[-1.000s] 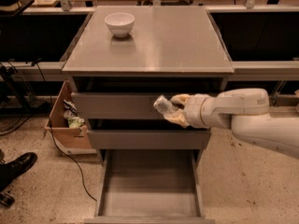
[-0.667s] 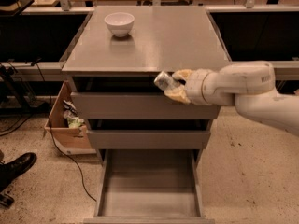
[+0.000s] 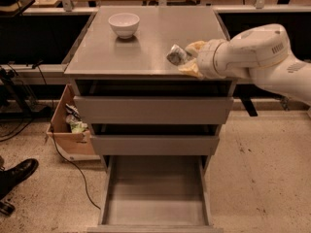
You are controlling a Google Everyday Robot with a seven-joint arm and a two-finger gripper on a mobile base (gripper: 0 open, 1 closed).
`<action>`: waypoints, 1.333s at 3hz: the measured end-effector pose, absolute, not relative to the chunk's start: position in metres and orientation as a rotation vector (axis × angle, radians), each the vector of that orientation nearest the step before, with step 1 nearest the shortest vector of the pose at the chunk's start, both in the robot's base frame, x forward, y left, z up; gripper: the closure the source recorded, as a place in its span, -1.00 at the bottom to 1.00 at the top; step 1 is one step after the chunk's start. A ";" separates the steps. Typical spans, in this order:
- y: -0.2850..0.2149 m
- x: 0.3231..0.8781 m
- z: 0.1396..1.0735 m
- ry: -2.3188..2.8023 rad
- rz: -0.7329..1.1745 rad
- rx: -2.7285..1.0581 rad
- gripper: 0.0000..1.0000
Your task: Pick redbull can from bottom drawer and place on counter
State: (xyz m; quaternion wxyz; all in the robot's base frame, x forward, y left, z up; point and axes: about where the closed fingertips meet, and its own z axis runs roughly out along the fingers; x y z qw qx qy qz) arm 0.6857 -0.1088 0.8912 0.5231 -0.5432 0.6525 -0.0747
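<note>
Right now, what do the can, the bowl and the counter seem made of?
The redbull can, held in the gripper over the front edge of the counter, looks like thin silvery metal: crinkled, dented. The white bowl looks glazed ceramic, perhaps plastic: smooth, glossy. The counter looks like grey metal: faint sheen.

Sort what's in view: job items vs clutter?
Job: can, held in the pincer at the counter's front right; counter; bottom drawer, open.
Lying about: bowl at the counter's back left; box on the floor beside the cabinet; shoe at lower left.
</note>
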 end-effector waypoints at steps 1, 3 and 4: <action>-0.114 0.714 0.924 1.537 -0.260 -1.328 1.00; -0.108 0.767 0.921 1.589 -0.264 -1.382 0.50; -0.110 0.785 0.886 1.661 -0.214 -1.353 0.55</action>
